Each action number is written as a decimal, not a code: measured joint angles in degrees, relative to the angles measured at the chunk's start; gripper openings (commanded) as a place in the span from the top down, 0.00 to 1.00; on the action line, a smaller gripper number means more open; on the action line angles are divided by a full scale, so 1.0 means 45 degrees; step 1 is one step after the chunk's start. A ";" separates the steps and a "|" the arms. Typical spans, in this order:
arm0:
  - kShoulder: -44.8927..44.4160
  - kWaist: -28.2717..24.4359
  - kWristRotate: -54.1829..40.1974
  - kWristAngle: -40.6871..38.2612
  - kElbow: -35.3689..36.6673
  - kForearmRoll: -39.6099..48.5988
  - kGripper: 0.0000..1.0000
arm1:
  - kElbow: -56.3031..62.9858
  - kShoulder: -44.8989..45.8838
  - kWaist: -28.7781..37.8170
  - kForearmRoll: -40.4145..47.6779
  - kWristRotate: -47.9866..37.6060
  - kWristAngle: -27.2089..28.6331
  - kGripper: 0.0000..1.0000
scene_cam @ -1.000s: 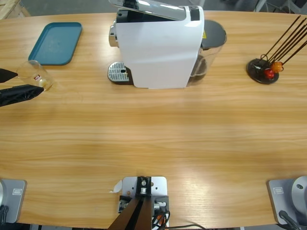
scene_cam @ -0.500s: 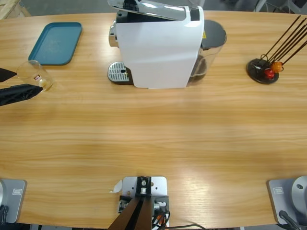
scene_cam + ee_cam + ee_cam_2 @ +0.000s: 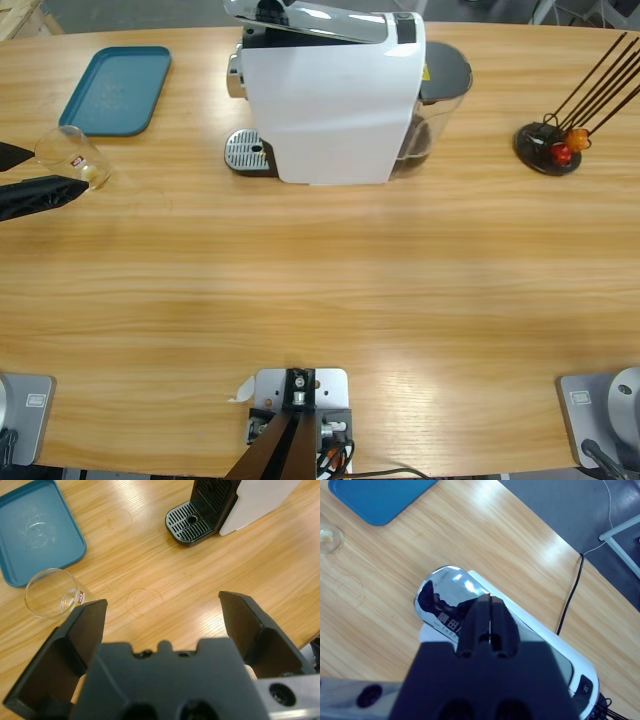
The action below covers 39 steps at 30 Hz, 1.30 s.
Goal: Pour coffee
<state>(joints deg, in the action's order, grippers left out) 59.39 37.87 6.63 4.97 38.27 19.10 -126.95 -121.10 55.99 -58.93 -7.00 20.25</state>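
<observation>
At the far left of the wooden table point(image 3: 320, 290) stands the small clear glass tumbler point(image 3: 75, 156), upright, with a small red mark on its side and nothing in it. It sits just on the near side of the teal tray point(image 3: 114, 89), off the tray and on bare wood. The left gripper point(image 3: 162, 611) reaches in from the left edge with its jaws spread wide; the tumbler stands just beside one jaw tip, outside the gap, and I cannot tell whether they touch. Right of the tray, at the far middle of the table, is the white coffee machine point(image 3: 330, 95), its perforated drip grate point(image 3: 248, 152) facing left and bare. The right gripper point(image 3: 490, 611) hovers above the machine's shiny chrome lid point(image 3: 445, 597), jaws pressed together with nothing between them. Far right, a small dark stand point(image 3: 548, 146) holds thin sticks.
</observation>
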 measured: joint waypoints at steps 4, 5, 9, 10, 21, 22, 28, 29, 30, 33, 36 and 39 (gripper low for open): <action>-0.0005 0.0000 0.0000 0.0000 0.0000 0.0000 0.04 | 0.0000 -0.0063 0.0005 0.0081 -0.0023 0.0000 1.00; -0.0005 0.0000 0.0000 0.0000 -0.0001 0.0000 0.04 | 0.0000 -0.0081 0.0006 0.0105 -0.0024 0.0000 1.00; -0.0005 0.0000 0.0000 0.0000 -0.0004 0.0000 0.04 | -0.0001 -0.0144 0.0007 0.0184 -0.0024 0.0000 1.00; -0.0006 0.0000 0.0000 0.0000 -0.0004 0.0000 0.04 | 0.0000 -0.0156 0.0007 0.0214 -0.0024 0.0000 1.00; -0.0007 0.0000 0.0000 -0.0001 -0.0005 0.0000 0.04 | 0.0325 -0.0201 0.0078 0.0730 -0.0443 0.0000 1.00; -0.0007 0.0000 0.0000 -0.0001 -0.0005 0.0000 0.04 | 0.0427 -0.0180 0.0081 0.0793 -0.0476 0.0000 1.00; -0.0008 0.0000 0.0000 -0.0001 -0.0005 0.0000 0.04 | 0.1345 0.0310 0.0127 0.1245 -0.0616 0.0003 1.00; -0.0010 0.0000 0.0000 -0.0001 -0.0006 0.0000 0.04 | 0.1580 0.0430 0.0137 0.1367 -0.0655 0.0003 1.00; -0.0015 0.0000 0.0000 -0.0001 -0.0006 0.0000 0.04 | 0.1870 0.0580 0.0157 0.1506 -0.0695 0.0003 1.00; -0.0035 0.0000 0.0000 -0.0001 -0.0006 -0.0001 0.04 | 0.2657 0.1003 0.0317 0.1932 -0.0846 0.0003 1.00; -0.0056 0.0000 0.0000 -0.0001 -0.0006 -0.0001 0.04 | 0.3210 0.1266 0.0573 0.2214 -0.0971 0.0003 1.00; -0.0095 0.0000 0.0000 -0.0001 -0.0013 -0.0001 0.04 | 0.3491 0.1339 0.0817 0.2313 -0.1029 0.0002 1.00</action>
<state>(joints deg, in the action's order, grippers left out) 58.96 37.87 6.63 4.96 38.21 19.10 -111.24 -115.07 59.67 -48.51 -11.63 20.26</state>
